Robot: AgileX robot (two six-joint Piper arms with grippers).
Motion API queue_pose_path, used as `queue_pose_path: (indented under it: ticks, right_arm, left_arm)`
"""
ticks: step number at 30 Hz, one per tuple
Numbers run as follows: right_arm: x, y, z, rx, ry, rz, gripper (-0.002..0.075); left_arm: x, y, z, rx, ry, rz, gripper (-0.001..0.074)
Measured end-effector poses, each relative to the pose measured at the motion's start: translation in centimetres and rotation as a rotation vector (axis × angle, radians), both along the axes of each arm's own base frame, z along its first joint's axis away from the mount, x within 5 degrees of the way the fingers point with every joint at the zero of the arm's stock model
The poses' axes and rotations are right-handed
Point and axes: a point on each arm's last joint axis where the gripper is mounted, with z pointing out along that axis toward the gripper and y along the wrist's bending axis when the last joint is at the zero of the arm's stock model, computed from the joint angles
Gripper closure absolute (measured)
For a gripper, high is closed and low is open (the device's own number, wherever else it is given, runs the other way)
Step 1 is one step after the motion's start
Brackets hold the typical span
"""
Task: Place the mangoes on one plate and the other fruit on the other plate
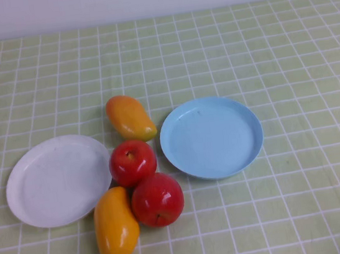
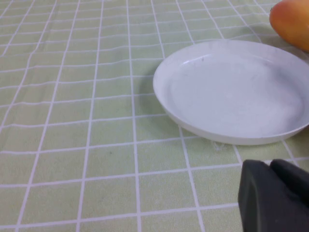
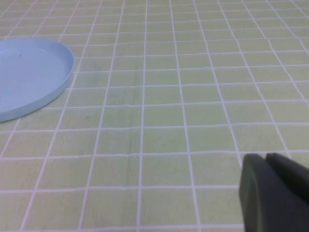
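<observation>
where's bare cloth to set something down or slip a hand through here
Bare cloth: beyond both plates, right of the blue plate, left of the white plate. Crowded: mangoes and apples bunch touching between the plates. Left gripper and right gripper are shut over open cloth.

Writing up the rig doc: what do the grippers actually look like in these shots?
Little shows. The left gripper appears only in its own wrist view, by the white plate: two matte black, blocky fingers with rounded edges, pressed together. The right gripper, over bare cloth past the blue plate, looks identical. No cables or markings show; the high view shows neither arm.
</observation>
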Motion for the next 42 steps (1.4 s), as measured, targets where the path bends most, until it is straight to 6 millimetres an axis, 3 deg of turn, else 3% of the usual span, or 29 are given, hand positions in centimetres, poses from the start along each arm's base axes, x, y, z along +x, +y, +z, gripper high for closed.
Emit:
queue_pose_path:
  ticks: [20,30,42]
  right_arm:
    - [0.0,0.0,0.0,0.0,0.0,0.0,0.0742]
    - [0.0,0.0,0.0,0.0,0.0,0.0,0.0742]
    - [0.0,0.0,0.0,0.0,0.0,0.0,0.0742]
  left_arm:
    - [0.1,-0.1,0.3,-0.06,-0.029,0.012,0.0731]
    - [0.3,-0.5,1.8,-0.59,-0.13,0.061,0.0731]
    - [0.4,-0.5,2.4,-0.688,-0.188,0.066,0.0732]
